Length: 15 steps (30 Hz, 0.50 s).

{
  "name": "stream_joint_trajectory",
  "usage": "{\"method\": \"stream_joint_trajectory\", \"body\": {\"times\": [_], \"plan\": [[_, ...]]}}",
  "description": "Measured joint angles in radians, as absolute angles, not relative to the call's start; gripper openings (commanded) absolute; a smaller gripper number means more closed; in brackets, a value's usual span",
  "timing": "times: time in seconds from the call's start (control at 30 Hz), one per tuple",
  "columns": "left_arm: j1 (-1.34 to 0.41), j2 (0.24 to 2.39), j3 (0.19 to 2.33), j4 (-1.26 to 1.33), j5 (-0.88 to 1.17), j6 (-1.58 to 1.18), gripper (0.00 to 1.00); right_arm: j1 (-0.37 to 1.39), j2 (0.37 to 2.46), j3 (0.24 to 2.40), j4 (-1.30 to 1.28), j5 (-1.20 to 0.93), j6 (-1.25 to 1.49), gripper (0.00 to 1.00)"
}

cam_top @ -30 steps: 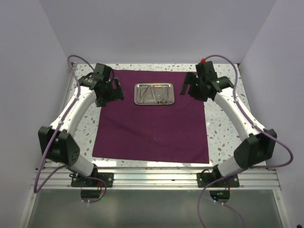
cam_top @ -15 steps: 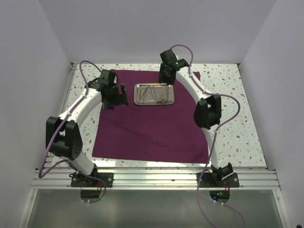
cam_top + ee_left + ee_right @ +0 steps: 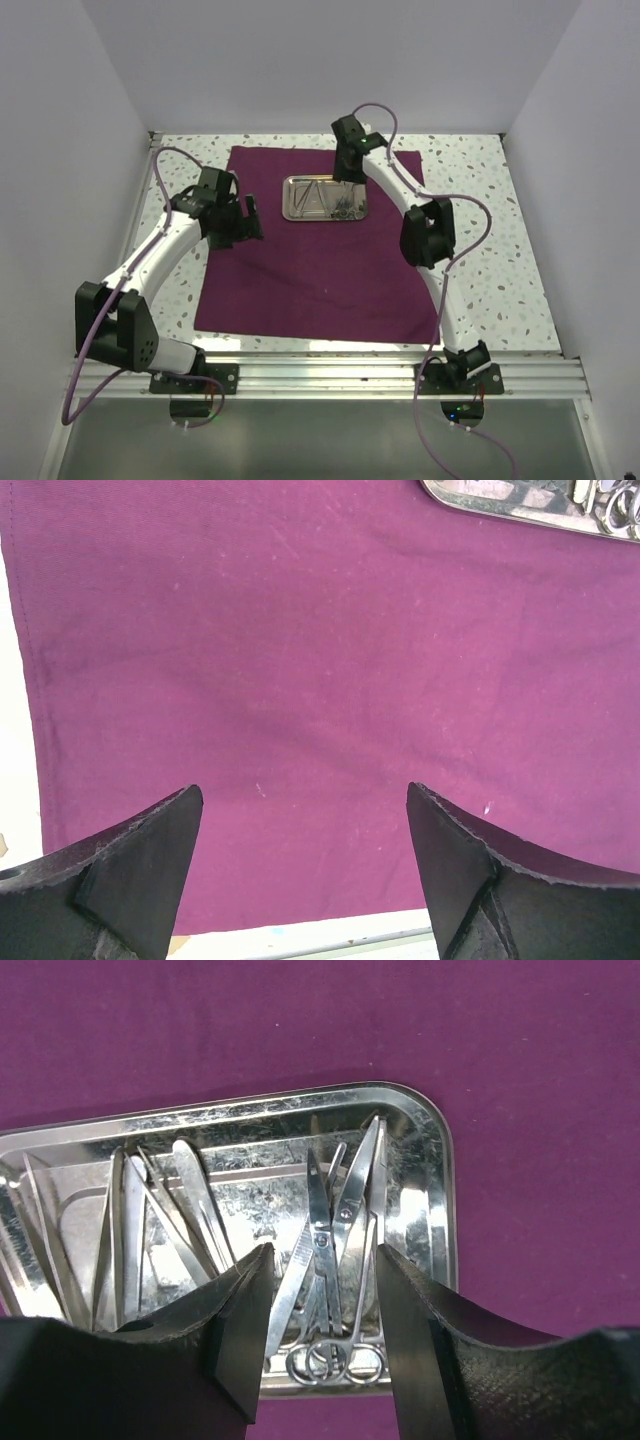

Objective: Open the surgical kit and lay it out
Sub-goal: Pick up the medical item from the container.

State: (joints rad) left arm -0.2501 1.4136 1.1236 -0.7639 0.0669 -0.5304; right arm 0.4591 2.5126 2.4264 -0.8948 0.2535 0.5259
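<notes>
Since a second ago my right arm has swung from the right side of the overhead view across to the steel tray (image 3: pixel 290 198). The left arm has pulled back slightly toward the front edge.

The maroon cloth (image 3: pixel 320 270) lies spread flat across the middle of the table (image 3: pixel 480 290), with the tray on its upper centre. Every instrument is inside the tray, tweezers (image 3: pixel 150 1220) in the left half and scissors (image 3: pixel 322 1242) in the right.

My right gripper (image 3: pixel 322 1260) is about half closed. Its fingers straddle the scissors and the ringed tool beside them, with daylight on both sides, so I judge nothing is clamped yet. My left gripper (image 3: pixel 302 795) hangs wide open over bare cloth at the left of the overhead view, holding nothing.

I take the step to be lifting out the first instrument. To do it well I'd centre on one shank near the pivot, not the rings at the bottom of the wrist view, which sit crowded together. I'd lower until the pads nearly meet the tray floor, close gently, then lift straight up. A slow rise should show early if a second tool is snagged.
</notes>
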Motion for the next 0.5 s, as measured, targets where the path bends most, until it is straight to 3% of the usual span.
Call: {"method": "stream_joint_trajectory", "body": {"times": [0.2, 0.5], "plan": [[-0.25, 1.428, 1.124, -0.766, 0.064, -0.529, 0.86, 0.481, 2.588, 2.447, -0.882, 0.271, 0.522, 0.49], [-0.25, 1.448, 1.129, -0.776, 0.046, -0.5, 0.86, 0.494, 2.649, 2.506, -0.861, 0.289, 0.522, 0.37]]}}
